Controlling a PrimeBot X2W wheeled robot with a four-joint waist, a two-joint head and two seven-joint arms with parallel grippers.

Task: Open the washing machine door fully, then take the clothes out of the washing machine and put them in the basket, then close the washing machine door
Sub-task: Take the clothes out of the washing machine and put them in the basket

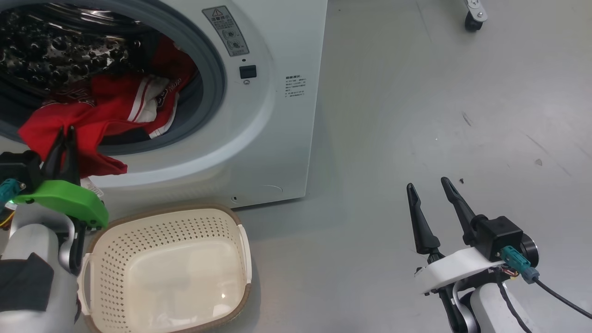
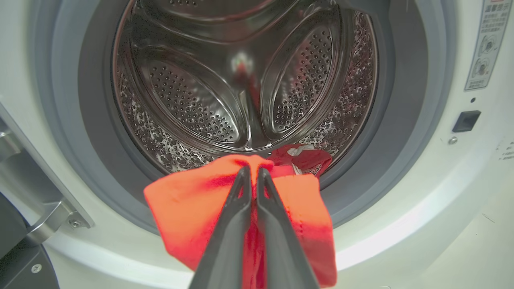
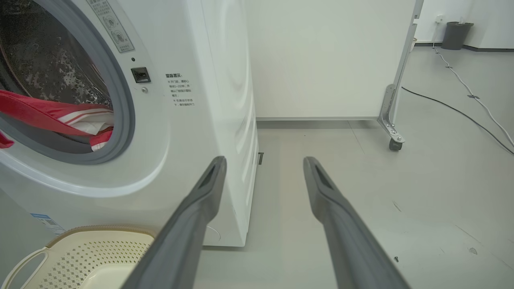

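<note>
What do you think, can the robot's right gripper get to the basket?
Probably yes. The right gripper hangs open over bare floor, and nothing lies between it and the basket, which sits in front of the washing machine.

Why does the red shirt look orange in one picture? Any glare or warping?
Left wrist view: the clothes look bleached orange, likely overexposed; the drum glints. Head view: bright spot inside the basket. Right wrist view: the washing machine bulges, wide-angle bending.
</note>
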